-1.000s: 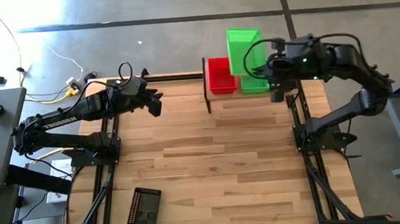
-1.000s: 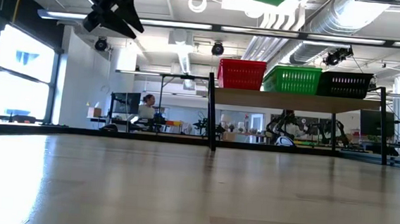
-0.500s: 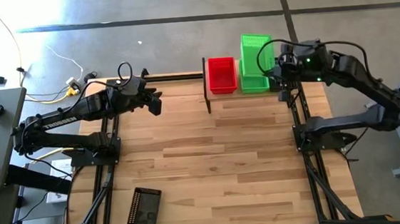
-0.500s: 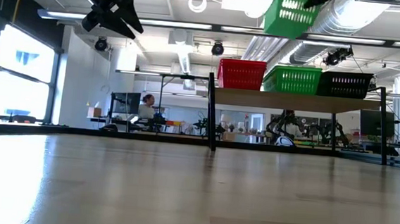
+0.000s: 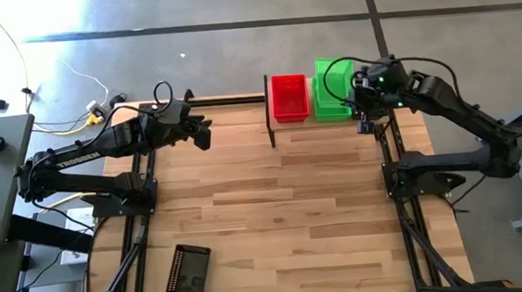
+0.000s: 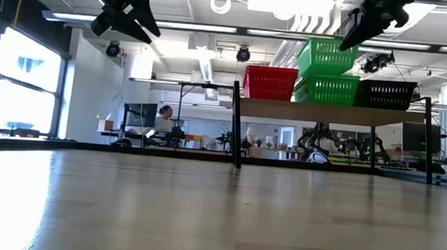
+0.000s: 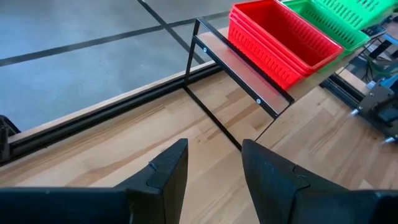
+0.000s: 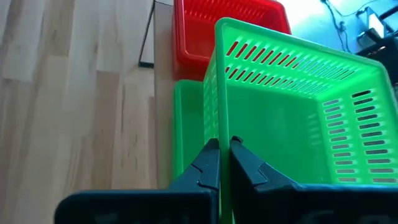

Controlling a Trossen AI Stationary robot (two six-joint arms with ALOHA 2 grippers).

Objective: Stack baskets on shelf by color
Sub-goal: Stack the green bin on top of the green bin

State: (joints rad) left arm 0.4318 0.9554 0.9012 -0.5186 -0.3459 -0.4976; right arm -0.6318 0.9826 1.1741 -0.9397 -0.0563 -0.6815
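nesting a green basket onto the shelf's green stack, right gripper pinching its wall; left gripper idle, fingers spread. black basket left on table.

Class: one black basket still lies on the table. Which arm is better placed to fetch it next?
Likely the left. Its gripper hangs open and empty, while the right gripper is shut on a green basket over the shelf. The black basket lies nearer the left side.

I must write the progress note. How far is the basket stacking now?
Done: red, green and black baskets sit on the shelf. In hand: the right tool grips another green basket just above the green one. Left: one black basket lies on the table; the left tool waits open.
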